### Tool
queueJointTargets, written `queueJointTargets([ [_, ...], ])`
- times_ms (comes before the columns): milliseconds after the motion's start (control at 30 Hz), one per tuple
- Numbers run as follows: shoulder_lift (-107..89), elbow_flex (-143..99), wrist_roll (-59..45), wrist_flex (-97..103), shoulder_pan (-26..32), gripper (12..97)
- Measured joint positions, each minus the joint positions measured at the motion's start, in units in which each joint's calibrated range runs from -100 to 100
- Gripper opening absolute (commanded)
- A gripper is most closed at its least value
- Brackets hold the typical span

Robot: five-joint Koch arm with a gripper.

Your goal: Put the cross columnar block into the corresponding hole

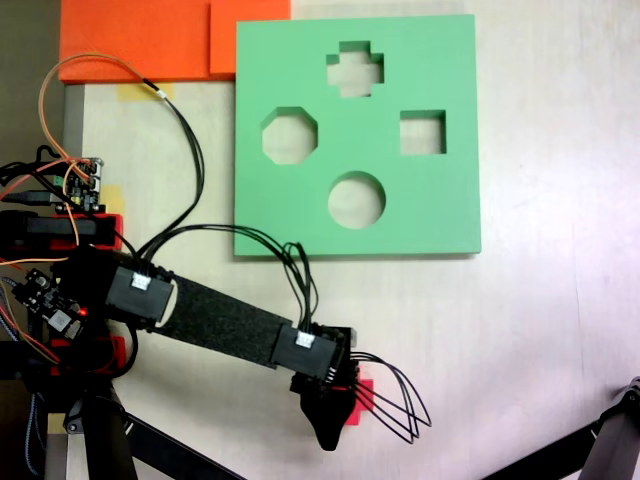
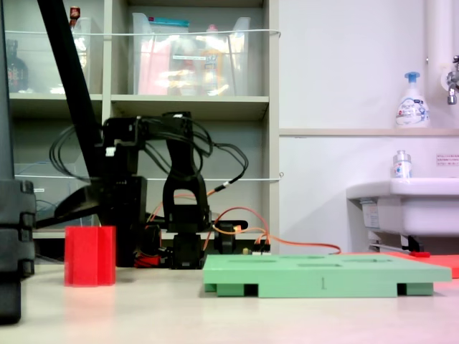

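Note:
The cross columnar block (image 1: 360, 398) is bright red and lies near the table's front edge in a fixed view, mostly covered from above by my black gripper (image 1: 335, 415). In another fixed view the block (image 2: 90, 256) stands upright on the table, with the dark arm (image 2: 122, 193) close behind it. The jaws overlap, so their gap is hidden. The corresponding hole (image 1: 355, 68) is the plus-shaped cutout at the far edge of the green foam board (image 1: 440, 205), well away from the block. The board (image 2: 323, 274) lies flat on the table.
The board also has an octagonal cutout (image 1: 290, 136), a square one (image 1: 422, 132) and a round one (image 1: 356, 199). Orange foam sheets (image 1: 150, 38) lie at the far left corner. Cables (image 1: 395, 405) loop beside the gripper. A tripod leg (image 1: 600, 445) enters at the near right.

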Motion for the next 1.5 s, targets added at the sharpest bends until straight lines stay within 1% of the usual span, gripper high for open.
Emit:
queueJointTargets([
  [600,12.18,1.76,-1.03,0.88,-0.54,88.6],
  [633,12.59,1.86,-1.03,0.88,-0.49,85.6],
  [700,12.86,2.74,-0.98,0.98,-0.39,64.4],
  [733,12.86,3.14,-0.98,0.98,-0.34,57.7],
  [767,12.72,3.53,-0.93,0.98,-0.34,52.8],
  [833,12.04,3.72,-1.03,0.59,-0.29,47.5],
  [967,12.18,3.82,-1.07,0.88,0.00,45.7],
  [1200,10.94,2.94,-0.34,0.00,0.63,45.7],
  [1500,-6.29,-0.78,3.57,-3.82,4.49,45.6],
])
